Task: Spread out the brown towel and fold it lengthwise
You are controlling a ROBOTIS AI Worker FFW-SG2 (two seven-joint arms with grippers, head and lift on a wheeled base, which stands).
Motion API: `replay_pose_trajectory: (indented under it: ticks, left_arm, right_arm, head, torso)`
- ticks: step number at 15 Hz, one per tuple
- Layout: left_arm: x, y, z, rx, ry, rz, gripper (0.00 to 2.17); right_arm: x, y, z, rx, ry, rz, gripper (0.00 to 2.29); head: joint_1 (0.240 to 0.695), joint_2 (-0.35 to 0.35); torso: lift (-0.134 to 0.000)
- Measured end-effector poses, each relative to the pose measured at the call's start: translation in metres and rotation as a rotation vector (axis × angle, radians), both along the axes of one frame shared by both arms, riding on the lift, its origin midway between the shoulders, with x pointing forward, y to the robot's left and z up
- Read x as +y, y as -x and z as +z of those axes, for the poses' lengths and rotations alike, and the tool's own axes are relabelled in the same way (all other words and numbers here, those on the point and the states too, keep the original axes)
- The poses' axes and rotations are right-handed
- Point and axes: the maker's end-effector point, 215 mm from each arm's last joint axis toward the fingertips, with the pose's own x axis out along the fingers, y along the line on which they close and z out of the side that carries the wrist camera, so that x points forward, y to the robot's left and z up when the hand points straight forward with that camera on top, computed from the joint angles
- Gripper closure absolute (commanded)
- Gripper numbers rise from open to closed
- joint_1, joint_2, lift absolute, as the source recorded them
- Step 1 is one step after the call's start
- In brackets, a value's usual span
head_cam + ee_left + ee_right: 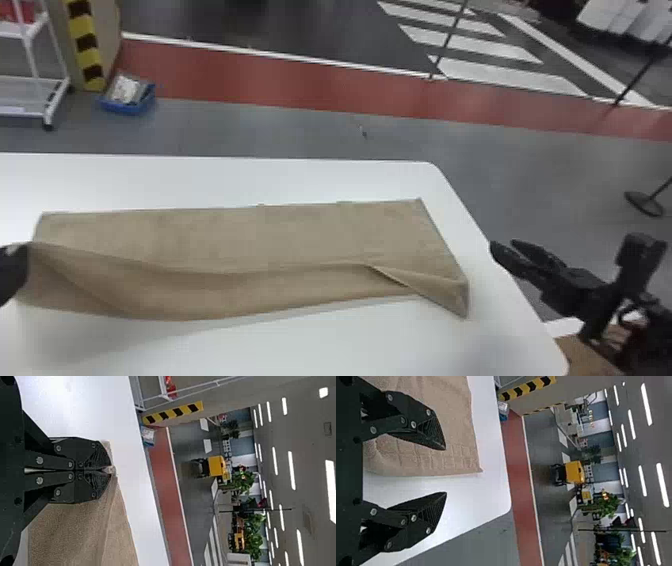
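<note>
The left gripper (21, 250), black and flat-fingered, came in at the head view's left edge, pinched tight on the left end of the long, creased brown cloth towel (240, 235) lying along the smooth white table (310, 345). By the table's right edge, the black right gripper (503, 245) pointed inward, fingers wide apart.

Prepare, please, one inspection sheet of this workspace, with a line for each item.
Surface: white table, rounded corners.
Job's things: brown towel, laid left to right, near side rumpled, near right corner askew.
Clutter: blue box, holding things, on the floor beyond.
Grippers: left gripper shut on the towel's left end; right gripper open, at the table's right side.
Cables: dark loops by the right arm, perhaps cable.
Surroundings: red floor strip, yellow-black stripes, white wheeled rack.
</note>
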Motion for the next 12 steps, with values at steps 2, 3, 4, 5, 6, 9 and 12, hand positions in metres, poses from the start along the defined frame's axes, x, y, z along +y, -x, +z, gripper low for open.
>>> replay_pose_trajectory:
  ticks: [2, 3, 4, 5, 6, 9, 12]
  left_arm:
    - [-0.002, -0.001, 0.0, -0.001, 0.0, -0.003, 1.55]
    - [-0.003, -0.002, -0.001, -0.001, 0.001, -0.004, 1.55]
    - [-0.003, -0.003, -0.001, -0.001, 0.001, -0.004, 1.55]
    - [-0.003, -0.004, -0.001, 0.0, 0.001, -0.004, 1.55]
    - [-0.003, -0.005, -0.002, 0.0, 0.001, -0.004, 1.55]
    - [0.0, -0.008, -0.007, 0.014, -0.006, 0.003, 1.55]
    - [-0.001, -0.013, -0.007, 0.012, -0.008, 0.003, 1.55]
  right_arm:
    - [0.003, 0.004, 0.028, -0.109, 0.156, 0.091, 0.28]
    - [0.009, 0.008, 0.041, -0.169, 0.239, 0.142, 0.29]
    - [0.018, 0.014, 0.049, -0.216, 0.315, 0.203, 0.29]
    - [0.024, 0.021, 0.052, -0.247, 0.381, 0.25, 0.35]
    - [0.028, 0.027, 0.052, -0.27, 0.445, 0.28, 0.35]
    - [0.041, 0.038, 0.031, -0.239, 0.66, 0.404, 0.4]
    - [0.045, 0.04, -0.002, -0.106, 0.718, 0.483, 0.41]
  head:
    - [0.695, -0.35]
    - [0.695, -0.35]
    - [0.695, -0.35]
    - [0.695, -0.344]
    - [0.695, -0.342]
    - [0.695, -0.331]
    - [0.695, -0.317]
  torso:
    - [-0.124]
    - [-0.124]
    - [-0.124]
    - [-0.124]
    - [-0.124]
    - [-0.124]
    - [-0.124]
